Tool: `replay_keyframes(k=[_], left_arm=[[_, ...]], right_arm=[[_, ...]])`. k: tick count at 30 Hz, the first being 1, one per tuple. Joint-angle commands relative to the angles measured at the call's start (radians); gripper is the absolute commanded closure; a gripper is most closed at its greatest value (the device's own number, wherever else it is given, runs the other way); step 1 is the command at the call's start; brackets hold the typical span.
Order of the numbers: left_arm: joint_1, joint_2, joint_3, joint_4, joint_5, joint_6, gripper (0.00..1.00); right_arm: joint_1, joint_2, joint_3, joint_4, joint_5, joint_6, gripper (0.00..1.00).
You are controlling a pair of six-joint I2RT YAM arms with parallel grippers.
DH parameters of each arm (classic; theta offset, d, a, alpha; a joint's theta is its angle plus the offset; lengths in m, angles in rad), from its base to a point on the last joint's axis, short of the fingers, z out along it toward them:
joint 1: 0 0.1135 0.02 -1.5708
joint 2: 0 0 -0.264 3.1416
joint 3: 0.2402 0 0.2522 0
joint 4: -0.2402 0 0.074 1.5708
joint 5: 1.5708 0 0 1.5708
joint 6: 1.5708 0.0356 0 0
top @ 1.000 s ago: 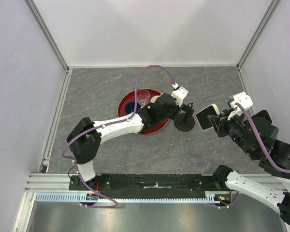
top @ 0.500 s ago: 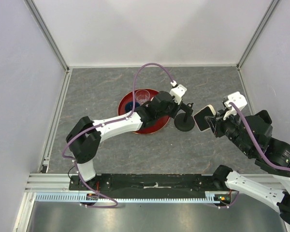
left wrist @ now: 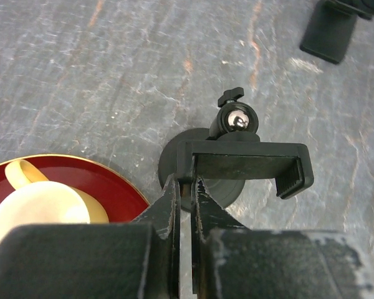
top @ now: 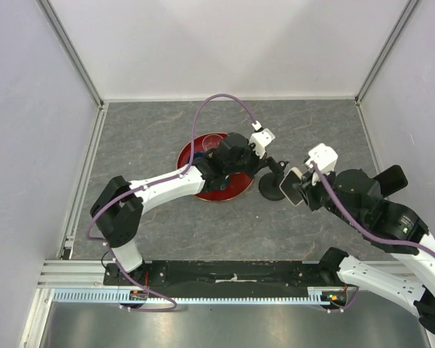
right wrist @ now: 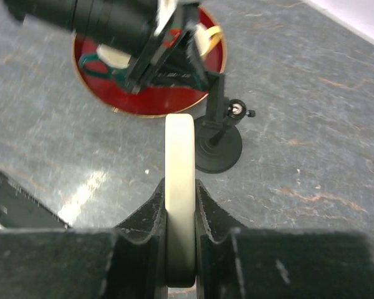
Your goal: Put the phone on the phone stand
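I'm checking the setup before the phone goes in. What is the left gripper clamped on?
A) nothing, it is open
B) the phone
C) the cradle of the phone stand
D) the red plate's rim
C: the left wrist view shows the left gripper shut on one end of the cradle of the phone stand; the phone is in the right gripper.

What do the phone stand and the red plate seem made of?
The phone stand looks like matte black plastic; its ball joint is shiny, mirror-like, likely metal. The red plate is glossy with a gold edge: lacquer or plastic, cannot tell.
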State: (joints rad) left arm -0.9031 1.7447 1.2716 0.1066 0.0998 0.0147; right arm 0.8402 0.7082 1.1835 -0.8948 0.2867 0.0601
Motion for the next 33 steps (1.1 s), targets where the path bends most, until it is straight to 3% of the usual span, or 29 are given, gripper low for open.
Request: replay_keyframes(k=[1, 5, 12, 20, 33], left_arm=[[0.026, -0.082, -0.008, -0.083, 0.219, 0.117, 0.98], [0.041, -0.083, 0.006, -0.146, 0.329, 0.148, 0.98], [0.041, -0.131, -0.035, -0.148, 0.449, 0.175, 0.98], [0.018, -0.160, -0.055, -0.176, 0.525, 0.218, 0.98], [0.004, -0.159, -0.077, -0.176, 0.546, 0.246, 0.98]], right_arm=[[0.002, -0.033, -0.054, 0.147, -0.245, -0.170, 1.00], [0.002, 0.030, -0.087, 0.203, -0.372, -0.275, 1.00], [0.000, 0.100, -0.202, 0.500, -0.584, -0.433, 1.00], [-0.156, 0.212, -0.188, 0.562, -0.797, -0.448, 1.00], [-0.282, 0.232, -0.243, 0.573, -0.894, -0.499, 1.00]])
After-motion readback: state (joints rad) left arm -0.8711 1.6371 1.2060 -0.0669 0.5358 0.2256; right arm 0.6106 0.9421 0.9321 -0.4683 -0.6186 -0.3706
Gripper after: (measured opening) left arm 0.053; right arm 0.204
